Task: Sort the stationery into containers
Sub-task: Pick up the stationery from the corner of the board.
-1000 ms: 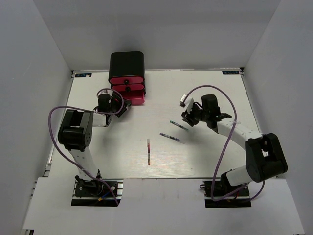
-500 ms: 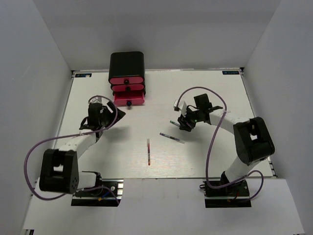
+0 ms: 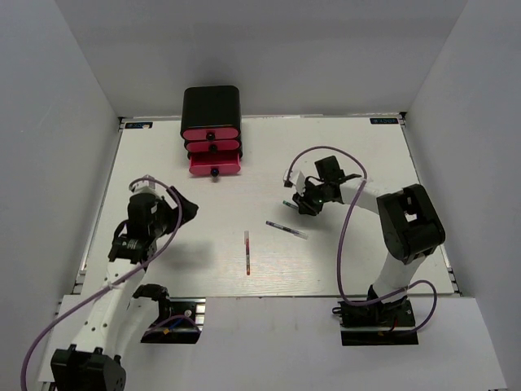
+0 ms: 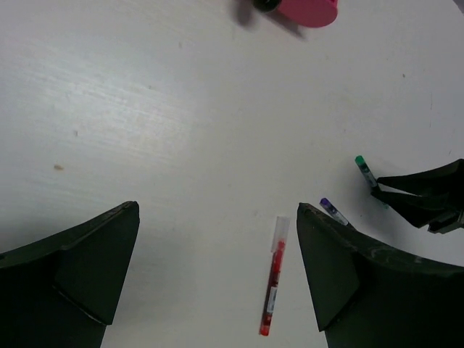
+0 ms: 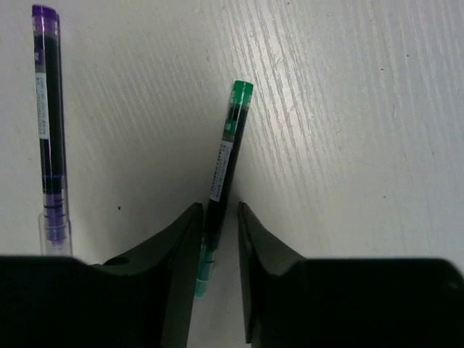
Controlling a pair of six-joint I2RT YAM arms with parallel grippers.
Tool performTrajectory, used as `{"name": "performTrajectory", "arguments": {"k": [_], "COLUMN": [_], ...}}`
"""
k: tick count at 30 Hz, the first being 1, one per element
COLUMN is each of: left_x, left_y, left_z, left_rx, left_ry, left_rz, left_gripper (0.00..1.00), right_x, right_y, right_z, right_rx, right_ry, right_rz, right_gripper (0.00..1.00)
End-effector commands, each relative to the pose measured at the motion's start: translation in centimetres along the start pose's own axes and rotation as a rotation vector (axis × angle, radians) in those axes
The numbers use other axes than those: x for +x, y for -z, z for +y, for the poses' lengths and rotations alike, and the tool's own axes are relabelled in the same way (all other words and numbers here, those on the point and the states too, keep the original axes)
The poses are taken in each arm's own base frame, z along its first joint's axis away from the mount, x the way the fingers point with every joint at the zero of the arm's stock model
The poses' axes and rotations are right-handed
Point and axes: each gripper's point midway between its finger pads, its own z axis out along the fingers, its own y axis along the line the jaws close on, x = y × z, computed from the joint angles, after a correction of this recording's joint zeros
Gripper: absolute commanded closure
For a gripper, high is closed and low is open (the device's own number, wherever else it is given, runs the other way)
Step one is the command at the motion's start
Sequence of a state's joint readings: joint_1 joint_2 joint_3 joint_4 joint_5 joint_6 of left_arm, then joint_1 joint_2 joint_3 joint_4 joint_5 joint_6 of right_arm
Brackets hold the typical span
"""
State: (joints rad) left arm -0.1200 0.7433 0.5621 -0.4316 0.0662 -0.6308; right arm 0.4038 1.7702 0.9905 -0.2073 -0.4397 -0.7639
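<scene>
Pens lie loose on the white table (image 3: 358, 163), three of them. My right gripper (image 5: 219, 206) is down at the table, straddling the green-capped pen (image 5: 226, 152); its jaws are narrow around the barrel, and a sliver of table shows on one side. The purple pen (image 5: 48, 109) lies just beside it, untouched. The red pen (image 4: 273, 290) rests nearer mid-table, apart from both. My left gripper (image 4: 217, 210) hangs wide open with nothing in it. The pink drawers (image 3: 213, 151) sit at the far edge in their black box (image 3: 210, 102), the lowest drawer furthest out.
</scene>
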Motion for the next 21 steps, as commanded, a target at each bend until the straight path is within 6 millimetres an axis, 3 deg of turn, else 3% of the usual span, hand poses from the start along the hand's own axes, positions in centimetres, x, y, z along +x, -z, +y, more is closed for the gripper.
{"name": "performTrajectory", "arguments": {"k": [1,5,9,11,13,15,16,18,19,20,21], "left_x": [3.5,3.5,3.9,4.5,4.3,5.2,5.1,5.9,6.0,6.7,7.3], "left_y": [1.4,2.4,3.0,2.9,2.9,2.6,2.7,2.2,2.1,1.5,1.4], "left_z": [1.7,2.1,3.9,4.1,2.7,2.1,1.6,1.1,0.7,0.5,0.4], "left_rx": [-0.048,-0.058,-0.150,-0.146,-0.061,-0.003,0.022,0.054,0.072,0.072,0.082], "left_ry": [0.121,0.301,0.413,0.414,0.413,0.386,0.374,0.352,0.337,0.323,0.306], "left_rz": [0.079,0.012,-0.021,-0.010,-0.011,0.026,0.028,0.079,0.096,0.139,0.183], "left_gripper": [0.00,0.00,0.00,0.00,0.00,0.06,0.08,0.12,0.14,0.14,0.15], "right_x": [1.4,0.8,-2.0,-4.4,-8.4,-10.5,-14.5,-16.0,-20.1,-20.0,-20.9], "right_y": [-0.8,-0.8,-0.5,-0.5,-0.3,-0.6,0.1,-1.0,-0.2,-1.9,-2.2], "right_z": [0.4,0.7,0.5,-0.3,-1.1,-1.1,-1.9,-1.9,-2.5,-2.7,-3.1], "right_rx": [0.005,-0.012,-0.040,-0.036,-0.036,-0.057,-0.024,-0.043,-0.008,-0.021,-0.006], "right_ry": [0.052,0.102,0.163,0.212,0.260,0.272,0.330,0.346,0.407,0.402,0.395], "right_rz": [0.068,0.063,0.013,-0.028,-0.096,-0.136,-0.198,-0.219,-0.283,-0.271,-0.278], "right_gripper": [0.70,0.97,1.00,1.00,1.00,1.00,1.00,1.00,1.00,1.00,1.00]}}
